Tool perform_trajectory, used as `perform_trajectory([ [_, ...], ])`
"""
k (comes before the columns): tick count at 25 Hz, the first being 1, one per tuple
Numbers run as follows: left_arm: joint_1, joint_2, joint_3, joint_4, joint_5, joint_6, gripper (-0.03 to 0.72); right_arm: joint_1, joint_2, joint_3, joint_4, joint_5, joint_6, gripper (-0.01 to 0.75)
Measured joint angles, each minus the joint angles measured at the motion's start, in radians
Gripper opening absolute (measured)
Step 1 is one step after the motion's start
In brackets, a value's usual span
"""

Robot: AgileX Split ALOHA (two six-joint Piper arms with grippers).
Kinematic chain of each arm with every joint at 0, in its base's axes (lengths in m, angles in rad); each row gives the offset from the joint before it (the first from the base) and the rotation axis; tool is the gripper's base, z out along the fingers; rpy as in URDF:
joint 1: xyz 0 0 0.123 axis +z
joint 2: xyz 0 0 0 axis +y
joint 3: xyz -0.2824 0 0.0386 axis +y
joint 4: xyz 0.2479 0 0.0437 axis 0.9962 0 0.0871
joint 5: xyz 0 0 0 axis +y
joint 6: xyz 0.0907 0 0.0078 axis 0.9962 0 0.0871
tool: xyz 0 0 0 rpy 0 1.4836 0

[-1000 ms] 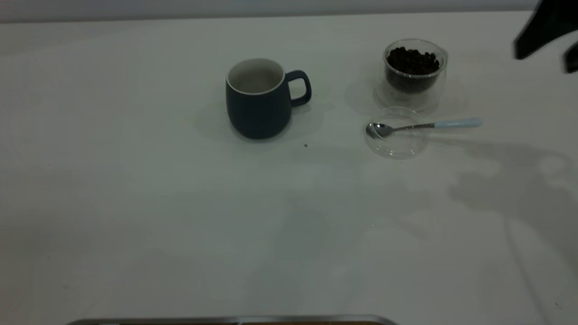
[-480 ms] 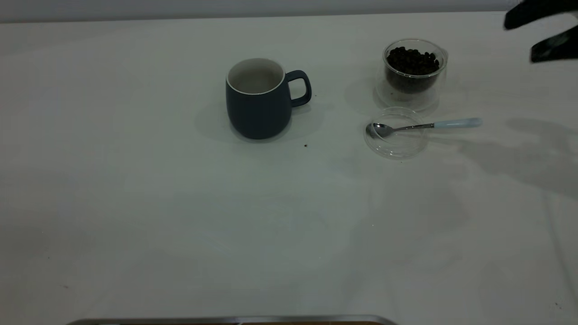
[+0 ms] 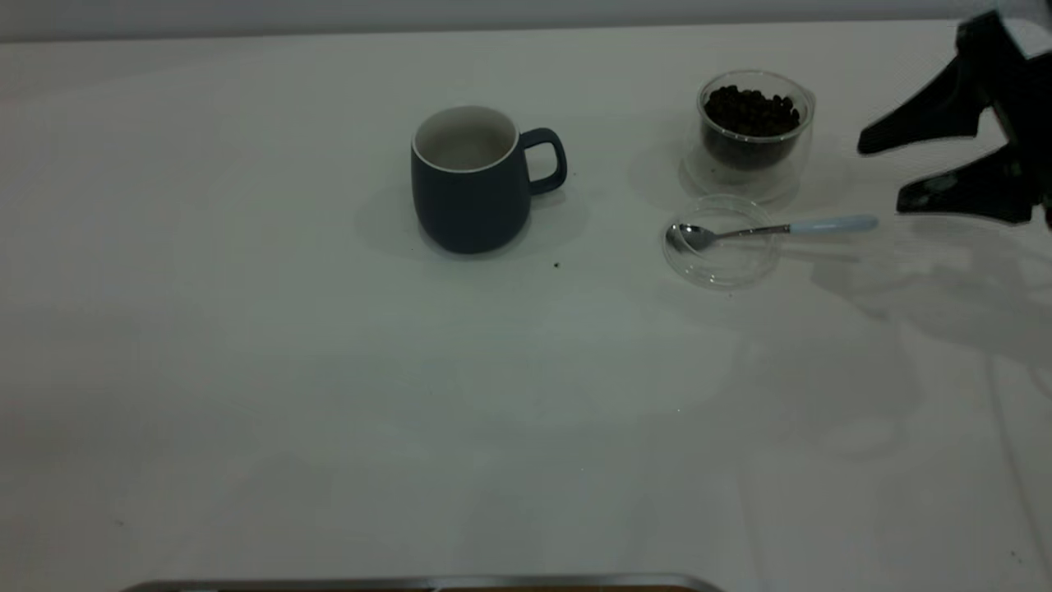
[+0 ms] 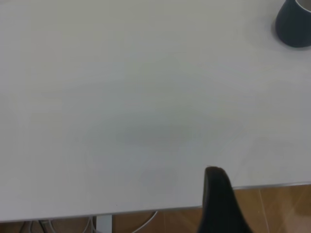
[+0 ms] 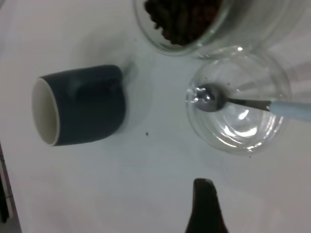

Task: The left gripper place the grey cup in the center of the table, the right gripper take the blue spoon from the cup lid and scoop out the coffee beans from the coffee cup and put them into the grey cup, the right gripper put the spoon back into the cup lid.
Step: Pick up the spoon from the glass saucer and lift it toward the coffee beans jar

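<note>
Closing in: right gripper, fingers spread wide and empty, has dropped beside the blue spoon handle since a second ago.
Meaning: pickup next, likely.
Spoon: bowl in cup lid, near table's far right corner.
Grey cup: centre, empty.
Left gripper: parked at an edge, grip unclear.
Surface: plain white.

pale wall strip behind the far edge, brown wood-look floor below the near edge, white cables on it, dim even light
</note>
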State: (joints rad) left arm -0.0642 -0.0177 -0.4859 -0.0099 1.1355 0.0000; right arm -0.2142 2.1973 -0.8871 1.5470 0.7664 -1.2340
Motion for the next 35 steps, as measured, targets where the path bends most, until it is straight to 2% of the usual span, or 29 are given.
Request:
perform_trajectory([
  [16, 0.0, 0.0, 0.0, 0.0, 0.0, 0.0, 0.517, 0.003, 0.168, -0.005, 0.246, 0.044, -0.346, 0.585],
  [28, 0.0, 0.0, 0.0, 0.0, 0.0, 0.007, 0.517, 0.053, 0.252, -0.098, 0.246, 0.085, -0.367, 0.585],
  [35, 0.0, 0.0, 0.0, 0.0, 0.0, 0.007, 0.517, 0.048, 0.263, -0.109, 0.217, 0.039, -0.368, 0.585],
])
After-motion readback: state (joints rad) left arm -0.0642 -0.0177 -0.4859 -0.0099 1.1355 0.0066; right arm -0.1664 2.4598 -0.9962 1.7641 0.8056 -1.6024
